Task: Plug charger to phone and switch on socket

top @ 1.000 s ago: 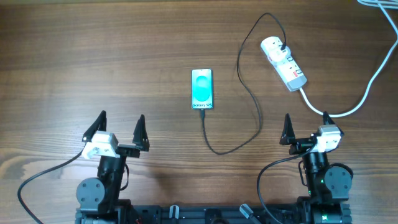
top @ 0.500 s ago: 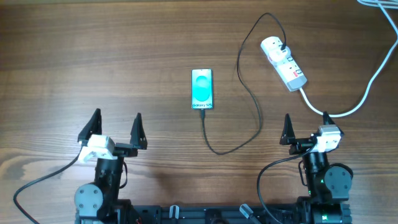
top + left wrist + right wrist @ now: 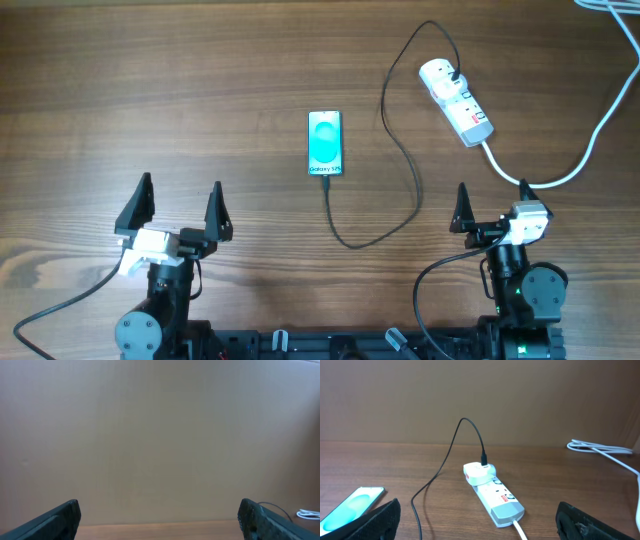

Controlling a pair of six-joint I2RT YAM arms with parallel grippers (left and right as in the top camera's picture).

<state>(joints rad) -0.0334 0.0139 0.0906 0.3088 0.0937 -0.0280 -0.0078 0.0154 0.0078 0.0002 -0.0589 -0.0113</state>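
Near edge of the table: the left gripper stands with its fingers spread wide apart and nothing between them. The right gripper is likewise spread and holds nothing. Both are off the task items.

Between the two grippers, the charger lies slack on the wood. Its thin black cable loops at mid-table, and one end runs up to the near short edge of the phone. Whether the connector tip is seated there cannot be told.

The phone lies flat, screen up and lit teal, at mid-table.

Further out and to the right, the cable arcs into a white adapter at the far end of the socket, which lies diagonally. The switch positions cannot be read. A thick white cord leaves the socket's near end and curves off to the right edge
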